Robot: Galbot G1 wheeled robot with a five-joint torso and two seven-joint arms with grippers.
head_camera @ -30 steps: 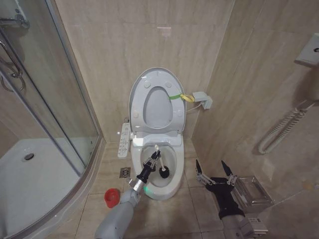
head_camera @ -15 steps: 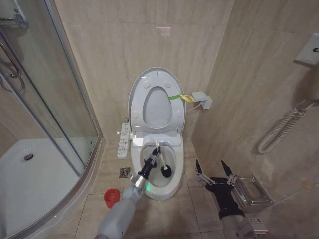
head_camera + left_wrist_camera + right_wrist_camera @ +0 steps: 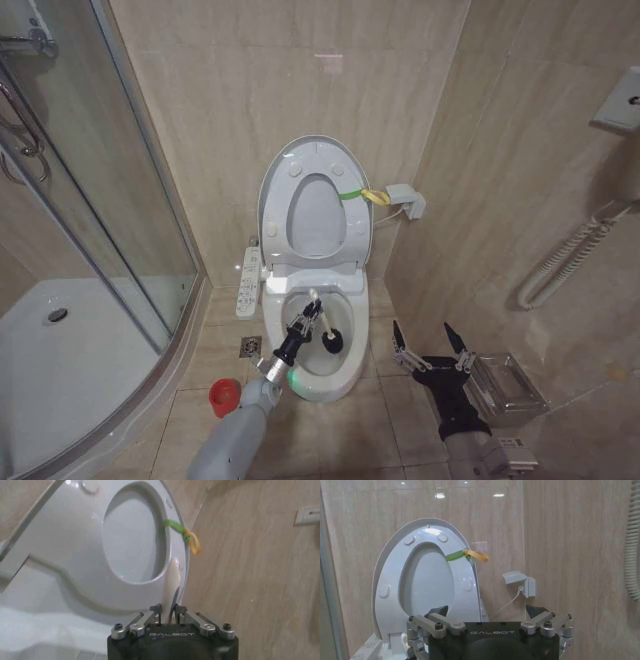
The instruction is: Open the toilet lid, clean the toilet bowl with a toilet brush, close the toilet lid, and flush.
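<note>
The toilet lid (image 3: 312, 165) stands upright against the wall together with the seat ring, its yellow-green strap (image 3: 361, 194) on the right edge. Below it the toilet bowl (image 3: 345, 372) is open. My left gripper (image 3: 304, 324) reaches over the bowl's front rim, shut on the white handle of the toilet brush (image 3: 329, 342), whose dark head is down inside the bowl. In the left wrist view the fingers (image 3: 155, 615) pinch the cream handle (image 3: 170, 577) in front of the lid (image 3: 60, 543). My right gripper (image 3: 430, 345) hangs open to the right of the bowl, facing the lid (image 3: 395, 555).
A red holder cup (image 3: 223, 397) sits on the floor left of the bowl, near a floor drain (image 3: 250, 346). The button panel (image 3: 249, 282) is at the bowl's left side. A glass shower wall (image 3: 110, 220) closes off the left. A clear holder (image 3: 505, 385) and a hose (image 3: 565, 262) are on the right wall.
The left gripper and the brush head have shifted a little inside the bowl, first toward the back right, then slightly back. The right arm has not moved.
</note>
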